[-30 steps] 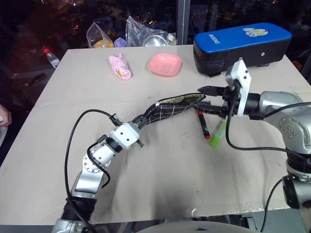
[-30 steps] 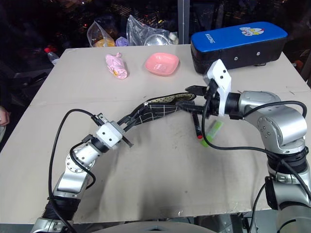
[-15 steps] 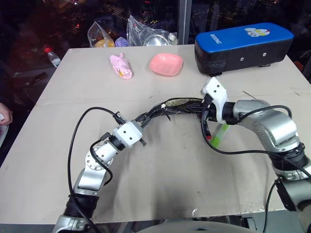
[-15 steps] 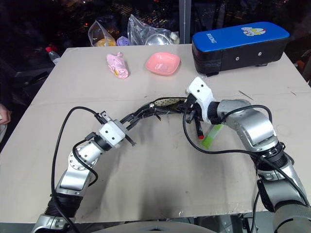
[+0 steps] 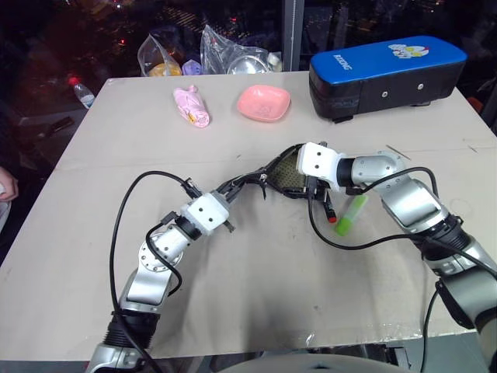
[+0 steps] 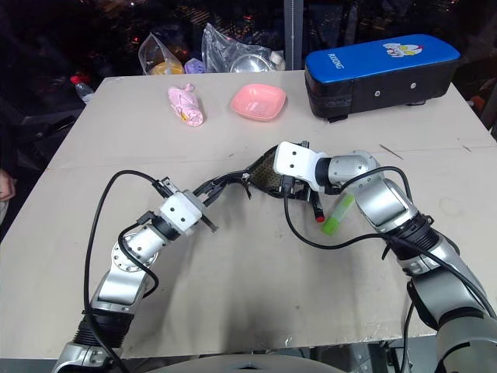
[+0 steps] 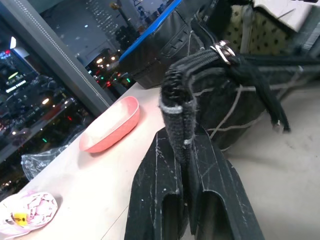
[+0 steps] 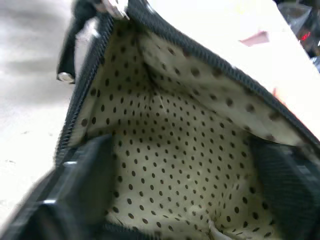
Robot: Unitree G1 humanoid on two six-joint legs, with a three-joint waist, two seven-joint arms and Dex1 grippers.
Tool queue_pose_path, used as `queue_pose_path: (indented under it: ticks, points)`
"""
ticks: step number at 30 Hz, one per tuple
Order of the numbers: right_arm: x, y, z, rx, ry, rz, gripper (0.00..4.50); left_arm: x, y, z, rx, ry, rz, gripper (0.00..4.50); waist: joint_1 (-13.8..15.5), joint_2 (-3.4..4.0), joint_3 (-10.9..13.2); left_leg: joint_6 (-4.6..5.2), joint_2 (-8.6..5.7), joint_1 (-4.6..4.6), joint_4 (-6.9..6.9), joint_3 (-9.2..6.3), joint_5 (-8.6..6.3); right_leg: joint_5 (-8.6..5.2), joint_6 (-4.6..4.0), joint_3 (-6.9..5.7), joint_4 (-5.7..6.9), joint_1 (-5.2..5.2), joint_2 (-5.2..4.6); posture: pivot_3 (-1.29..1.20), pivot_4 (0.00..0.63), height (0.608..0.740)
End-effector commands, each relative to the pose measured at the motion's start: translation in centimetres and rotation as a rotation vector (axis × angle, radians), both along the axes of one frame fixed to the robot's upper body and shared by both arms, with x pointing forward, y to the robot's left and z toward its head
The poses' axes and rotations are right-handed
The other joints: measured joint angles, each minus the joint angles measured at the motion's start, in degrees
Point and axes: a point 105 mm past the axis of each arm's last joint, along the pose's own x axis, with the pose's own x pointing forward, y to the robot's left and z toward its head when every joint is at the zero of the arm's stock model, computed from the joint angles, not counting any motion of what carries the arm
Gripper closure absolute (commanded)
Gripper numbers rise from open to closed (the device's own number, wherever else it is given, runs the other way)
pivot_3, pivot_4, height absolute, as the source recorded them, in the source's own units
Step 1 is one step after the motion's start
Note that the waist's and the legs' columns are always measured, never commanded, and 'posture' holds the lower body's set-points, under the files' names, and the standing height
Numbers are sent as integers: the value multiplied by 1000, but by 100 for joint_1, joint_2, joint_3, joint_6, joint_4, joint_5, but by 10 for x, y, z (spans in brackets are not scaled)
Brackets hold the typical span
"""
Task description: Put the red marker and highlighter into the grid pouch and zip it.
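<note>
The grid pouch [image 5: 273,176] lies across the middle of the table, its mouth gaping and its dotted tan lining [image 8: 175,150] exposed. My left gripper [image 5: 231,189] is shut on the pouch's near end, and the left wrist view has its fingers [image 7: 175,170] pinching the fabric edge. My right gripper [image 5: 295,180] is open inside the pouch mouth, with its fingers [image 8: 87,182] spread against the two walls. The red marker [image 5: 329,207] lies just right of the pouch, partly under the right hand. Beside it lies the green highlighter [image 5: 350,212].
A big blue-topped black case [image 5: 388,68] stands at the back right. A pink dish [image 5: 264,102] and a pink wrapped item [image 5: 192,107] lie behind the pouch, plastic bags [image 5: 233,53] at the far edge. A person's hand [image 5: 6,186] shows at the left edge.
My right gripper rolled, dropped and moved left from above the pens into the pouch mouth, then spread open, widening the mouth. The left gripper kept its hold in place.
</note>
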Motion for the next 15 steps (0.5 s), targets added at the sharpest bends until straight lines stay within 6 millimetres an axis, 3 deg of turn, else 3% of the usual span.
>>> queue_pose_path:
  ticks: [1,3,6,10,15]
  points:
    - [-2,-10,33,133,-45,-36,11,2,6,17,-16,-69,47,4500,3,0,0,0,0,0,0,0,0,0,0,0,0,0,0,0,150,734]
    - [-12,-23,43,222,15,-67,11,5,10,20,-26,-80,77,4500,22,0,0,0,0,-1,0,-1,0,0,0,1,0,-1,0,0,150,734]
    - [-31,-46,38,314,161,-147,11,8,15,23,-35,-87,104,4500,113,-1,0,1,0,-7,1,-12,-1,0,0,1,-5,0,-1,0,150,734]
    - [-45,-71,3,326,313,-349,11,8,18,22,-33,-80,106,4500,152,-1,-1,1,0,-16,4,-19,-1,0,-1,4,-7,-2,-6,0,150,734]
    - [-44,-71,-32,354,384,-530,11,10,16,21,-34,-73,95,4500,121,-1,-1,-2,1,-21,14,-10,1,0,0,5,0,-11,-5,0,150,734]
